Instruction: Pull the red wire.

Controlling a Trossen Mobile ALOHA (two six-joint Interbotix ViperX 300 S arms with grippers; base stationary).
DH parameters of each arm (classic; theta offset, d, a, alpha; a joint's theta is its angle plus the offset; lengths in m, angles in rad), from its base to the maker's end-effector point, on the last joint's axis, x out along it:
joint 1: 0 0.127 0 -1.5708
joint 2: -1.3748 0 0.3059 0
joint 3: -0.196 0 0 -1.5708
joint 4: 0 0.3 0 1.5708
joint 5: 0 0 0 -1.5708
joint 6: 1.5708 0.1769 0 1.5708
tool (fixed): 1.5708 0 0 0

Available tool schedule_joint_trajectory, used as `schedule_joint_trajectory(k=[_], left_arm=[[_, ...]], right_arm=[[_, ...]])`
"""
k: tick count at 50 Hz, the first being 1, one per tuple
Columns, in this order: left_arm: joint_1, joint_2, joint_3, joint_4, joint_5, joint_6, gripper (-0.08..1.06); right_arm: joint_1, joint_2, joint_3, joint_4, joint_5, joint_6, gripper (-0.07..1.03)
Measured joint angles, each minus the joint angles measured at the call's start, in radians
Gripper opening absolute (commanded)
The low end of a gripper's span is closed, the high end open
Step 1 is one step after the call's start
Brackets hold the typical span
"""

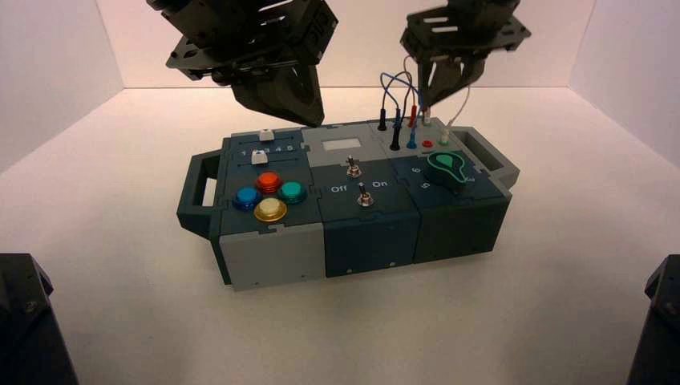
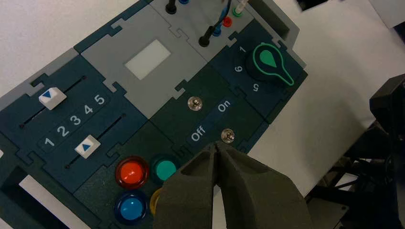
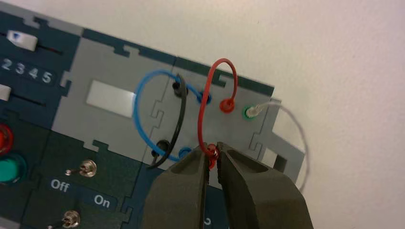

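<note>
The red wire [image 3: 205, 102] arches in a loop at the box's back right, among the other leads. One bright-red plug stays in a back-row socket [image 3: 227, 105]. My right gripper [image 3: 213, 148] is shut on the other red plug and holds it just above the box. The front-row red socket [image 1: 427, 144] shows bare. In the high view the right gripper [image 1: 422, 104] hangs over the wire sockets and the red lead [image 1: 412, 115] runs up to it. My left gripper [image 2: 217, 147] is shut and empty, hovering over the toggle switches, above the box's middle in the high view [image 1: 309, 112].
A blue lead [image 3: 138, 102], a black lead [image 3: 177, 121] and a white lead [image 3: 296, 126] are plugged in beside the red one. A green knob [image 1: 445, 168] sits in front of the sockets. Two toggle switches [image 2: 193, 103], two sliders and coloured buttons [image 1: 269, 196] fill the rest.
</note>
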Motion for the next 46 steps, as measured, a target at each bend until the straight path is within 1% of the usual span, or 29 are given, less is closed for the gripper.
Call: schedule_joint_trajectory(k=[6,11,13,14,16,17,22,25,28,37,46], left_arm=[[0.002,0.000,0.000,0.000,0.002,0.000,-0.03],[0.000,0.000,0.000,0.000,0.002,0.000,-0.03],[0.002,0.000,0.000,0.000,0.000,0.000,-0.03],[0.002,0.000,0.000,0.000,0.000,0.000,-0.03],[0.003,-0.002,0.002,0.000,0.000,0.000,-0.03],[0.003,-0.002,0.000,0.002,0.000,0.000,-0.03],[0.006,-0.009,0.000,0.000,0.002,0.000,-0.03],[0.008,-0.012,0.000,0.003,0.000,0.002,-0.03],[0.011,-0.017,0.000,0.012,0.000,0.002,-0.03],[0.020,-0.018,0.000,0.018,0.000,0.003,-0.03],[0.025,-0.025,-0.006,0.017,0.002,0.005,-0.03]], right_arm=[[0.000,-0.009,-0.009,-0.011,0.044,-0.002,-0.02],[-0.002,-0.017,-0.012,-0.025,0.058,-0.002,-0.02],[-0.005,-0.018,-0.014,-0.040,0.064,0.000,0.05],[-0.005,-0.018,-0.014,-0.040,0.064,-0.002,0.07],[-0.005,-0.018,-0.014,-0.054,0.064,0.000,0.12],[-0.005,-0.018,-0.014,-0.058,0.064,0.000,0.16],[-0.006,-0.018,-0.014,-0.063,0.063,0.000,0.18],[-0.005,-0.020,-0.014,-0.064,0.064,0.002,0.22],[-0.006,-0.028,-0.017,-0.064,0.069,0.002,0.27],[-0.006,-0.057,-0.035,-0.061,0.129,0.005,0.27],[-0.006,-0.081,-0.038,-0.044,0.190,0.005,0.27]])
